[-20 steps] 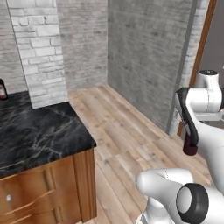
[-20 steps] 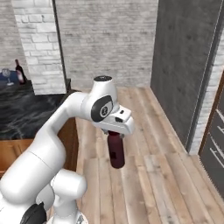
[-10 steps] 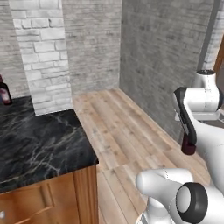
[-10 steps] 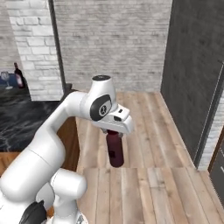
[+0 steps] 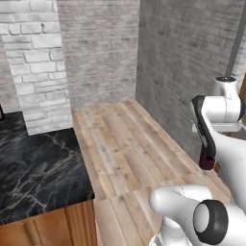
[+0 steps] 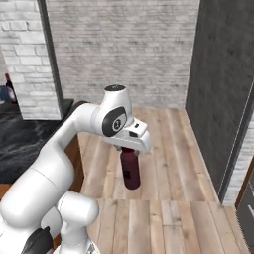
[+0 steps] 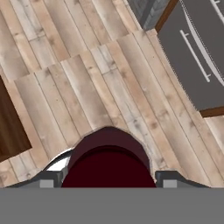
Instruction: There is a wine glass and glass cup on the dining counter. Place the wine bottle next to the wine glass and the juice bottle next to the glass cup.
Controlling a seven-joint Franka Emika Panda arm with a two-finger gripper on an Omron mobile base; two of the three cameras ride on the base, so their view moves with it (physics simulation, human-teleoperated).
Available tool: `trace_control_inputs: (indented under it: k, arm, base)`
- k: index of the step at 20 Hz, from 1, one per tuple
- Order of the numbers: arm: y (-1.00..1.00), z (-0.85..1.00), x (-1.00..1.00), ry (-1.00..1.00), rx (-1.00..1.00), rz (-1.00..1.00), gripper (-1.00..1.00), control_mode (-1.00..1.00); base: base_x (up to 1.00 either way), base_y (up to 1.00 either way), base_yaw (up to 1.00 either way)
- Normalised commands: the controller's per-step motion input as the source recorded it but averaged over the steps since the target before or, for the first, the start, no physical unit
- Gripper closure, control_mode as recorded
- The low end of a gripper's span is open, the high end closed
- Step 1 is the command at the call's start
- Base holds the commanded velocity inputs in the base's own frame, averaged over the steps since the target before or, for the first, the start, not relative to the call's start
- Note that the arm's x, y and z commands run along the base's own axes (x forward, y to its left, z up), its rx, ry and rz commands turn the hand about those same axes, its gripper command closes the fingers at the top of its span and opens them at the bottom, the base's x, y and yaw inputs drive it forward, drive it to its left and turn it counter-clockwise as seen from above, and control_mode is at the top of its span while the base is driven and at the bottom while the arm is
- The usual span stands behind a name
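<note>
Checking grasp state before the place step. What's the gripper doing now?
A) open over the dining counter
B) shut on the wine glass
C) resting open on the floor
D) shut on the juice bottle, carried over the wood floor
D: the gripper clamps the top of the maroon juice bottle, which hangs above the wood floor, off the dining counter.

Black marble dining counter [image 5: 38,173], wine bottle [image 6: 8,85] standing at far end

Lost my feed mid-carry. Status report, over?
Gripper shut on juice bottle, hanging upright over the wood floor. Dining counter off to the left, bottle not yet over it. Nothing in the way.
</note>
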Motion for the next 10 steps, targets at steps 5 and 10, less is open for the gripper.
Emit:
trace_control_inputs:
  k: [5,10]
  arm:
    - [0.0,0.0,0.0,0.0,0.0,0.0,1.0,1.0]
    - [0.0,0.0,0.0,0.0,0.0,0.0,1.0,1.0]
  base:
    - [0.56,-0.39,0.14]
    - [0.58,-0.41,0.1]
